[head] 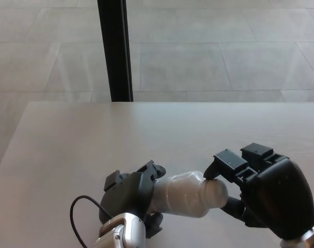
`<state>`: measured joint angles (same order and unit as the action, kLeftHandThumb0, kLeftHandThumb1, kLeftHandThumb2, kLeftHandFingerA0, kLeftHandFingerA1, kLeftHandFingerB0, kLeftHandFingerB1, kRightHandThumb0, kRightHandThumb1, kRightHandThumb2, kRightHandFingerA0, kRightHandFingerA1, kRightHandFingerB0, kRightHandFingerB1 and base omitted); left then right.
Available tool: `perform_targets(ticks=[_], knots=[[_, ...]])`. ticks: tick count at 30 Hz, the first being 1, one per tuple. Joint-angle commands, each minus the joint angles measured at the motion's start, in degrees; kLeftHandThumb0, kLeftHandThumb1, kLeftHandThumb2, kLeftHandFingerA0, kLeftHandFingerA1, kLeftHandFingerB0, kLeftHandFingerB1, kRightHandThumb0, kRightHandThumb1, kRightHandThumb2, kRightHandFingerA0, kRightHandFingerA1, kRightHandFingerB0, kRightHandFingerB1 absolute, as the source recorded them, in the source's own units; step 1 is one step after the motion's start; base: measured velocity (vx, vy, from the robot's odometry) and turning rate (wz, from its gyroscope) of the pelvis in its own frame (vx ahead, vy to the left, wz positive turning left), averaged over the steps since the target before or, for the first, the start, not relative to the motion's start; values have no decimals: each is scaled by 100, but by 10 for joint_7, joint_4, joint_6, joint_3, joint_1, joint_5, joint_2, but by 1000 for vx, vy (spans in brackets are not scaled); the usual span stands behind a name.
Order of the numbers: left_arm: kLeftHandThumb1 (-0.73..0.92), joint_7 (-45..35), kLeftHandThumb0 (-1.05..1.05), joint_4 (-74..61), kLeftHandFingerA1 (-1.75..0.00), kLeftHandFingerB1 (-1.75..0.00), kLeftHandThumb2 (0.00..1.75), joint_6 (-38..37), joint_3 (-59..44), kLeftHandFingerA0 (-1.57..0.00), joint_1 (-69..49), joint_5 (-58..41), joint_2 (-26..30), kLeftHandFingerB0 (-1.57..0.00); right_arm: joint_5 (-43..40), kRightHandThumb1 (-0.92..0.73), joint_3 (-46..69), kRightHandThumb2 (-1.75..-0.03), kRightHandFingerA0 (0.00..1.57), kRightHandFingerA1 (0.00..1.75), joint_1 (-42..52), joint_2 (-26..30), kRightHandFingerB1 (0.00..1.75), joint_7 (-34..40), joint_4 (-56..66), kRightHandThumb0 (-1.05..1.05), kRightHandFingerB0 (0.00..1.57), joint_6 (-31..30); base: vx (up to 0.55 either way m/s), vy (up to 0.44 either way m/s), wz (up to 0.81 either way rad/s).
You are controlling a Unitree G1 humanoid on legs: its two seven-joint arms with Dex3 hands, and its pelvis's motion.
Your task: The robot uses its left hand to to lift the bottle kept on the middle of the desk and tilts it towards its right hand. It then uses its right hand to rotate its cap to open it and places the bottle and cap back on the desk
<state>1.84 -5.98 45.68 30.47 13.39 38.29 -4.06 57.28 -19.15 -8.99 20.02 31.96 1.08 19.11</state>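
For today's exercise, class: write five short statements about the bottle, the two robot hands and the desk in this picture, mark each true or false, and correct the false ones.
1. The left hand holds the bottle by its body. True.
2. The bottle stands upright on the desk. False: it is held tilted, its cap pointing towards the right hand.
3. The right hand's fingers are at the cap. True.
4. The cap lies on the desk beside the bottle. False: it sits on the bottle's neck.
5. A black post stands beyond the desk's far edge. True.
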Motion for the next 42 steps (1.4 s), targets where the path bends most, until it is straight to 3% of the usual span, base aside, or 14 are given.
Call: perform_targets(ticks=[1, 4, 15, 23, 25, 26, 27, 28, 29, 34, 36, 37, 40, 42], knots=[[80, -31, 0, 14, -95, -71, 66, 23, -1, -53, -40, -21, 9, -52, 100, -48, -51, -102, 82, 157, -90, 47, 140, 213, 26, -36, 72, 149, 0, 0, 0], [80, -56, -6, 24, -84, -59, 63, 47, 18, -53, -19, -7, 21, -45, 110, -49, -67, -93, 82, 163, -101, 50, 154, 220, 33, -34, 67, 158, 0, 0, 0], [75, -52, -15, 33, -85, -68, 61, 2, -8, -56, -31, -39, 24, -51, 126, -66, -98, -80, 79, 164, -136, 72, 143, 269, 32, -35, 64, 186, 0, 0, 0], [81, -65, -5, 34, -91, -64, 63, 47, 6, -52, -15, -17, 21, -49, 102, -58, -85, -86, 80, 167, -101, 76, 148, 241, 45, -32, 66, 151, 0, 0, 0], [85, -43, -1, 27, -78, -57, 63, 36, -7, -51, -30, -23, 7, -41, 67, -54, -69, -98, 79, 161, -68, 74, 150, 159, 52, -29, 61, 114, 0, 0, 0], [84, -42, 4, 27, -78, -59, 64, 24, -3, -52, -34, -21, 12, -46, 29, -69, -54, -67, 77, 155, -37, 73, 93, 91, 72, -38, 73, 83, 0, 0, 0], [84, -39, 4, 26, -78, -59, 64, 17, -2, -52, -36, -18, 14, -46, 14, -69, -47, -67, 77, 155, -26, 72, 93, 63, 80, -38, 73, 72, 0, 0, 0], [83, -37, 10, 27, -103, -72, 66, 15, -2, -55, -37, -18, 14, -51, 2, -74, -41, -66, 78, 161, -16, 71, 70, 39, 88, -41, 65, 62, 0, 0, 0], [89, -37, 9, 31, -111, -63, 65, 21, -3, -58, -35, -17, 13, -50, -63, -77, -21, -67, 75, 151, 19, 79, 45, -78, 130, -41, 41, 8, 0, 0, 0], [87, -34, 8, 34, -121, -69, 61, 23, -4, -63, -34, -14, 11, -51, -89, -63, 14, -61, 57, 131, 61, 78, 36, -199, 184, -55, 7, -84, 0, 0, 0], [89, -37, 7, 33, -126, -76, 64, 27, -5, -64, -33, -14, 10, -48, -72, -37, 37, -77, 53, 91, 80, 88, 36, -260, 208, -62, 2, -127, 0, 0, 0], [85, -34, 12, 31, -127, -78, 64, 24, -8, -66, -35, -17, 8, -51, -68, -53, 47, -56, 36, 94, 97, 97, 29, -294, 225, -62, 0, -147, 0, 0, 0], [85, -30, 12, 32, -128, -84, 63, 19, -14, -66, -36, -19, 8, -52, -60, -50, 53, -61, 32, 94, 107, 96, 21, -330, 244, -63, 0, -165, 0, 0, 0], [85, -36, 6, 30, -107, -58, 64, 24, -11, -62, -33, -17, 12, -42, -45, -52, 55, -56, 19, 92, 121, 99, 11, -374, 267, -76, 0, -182, 0, 0, 0]])
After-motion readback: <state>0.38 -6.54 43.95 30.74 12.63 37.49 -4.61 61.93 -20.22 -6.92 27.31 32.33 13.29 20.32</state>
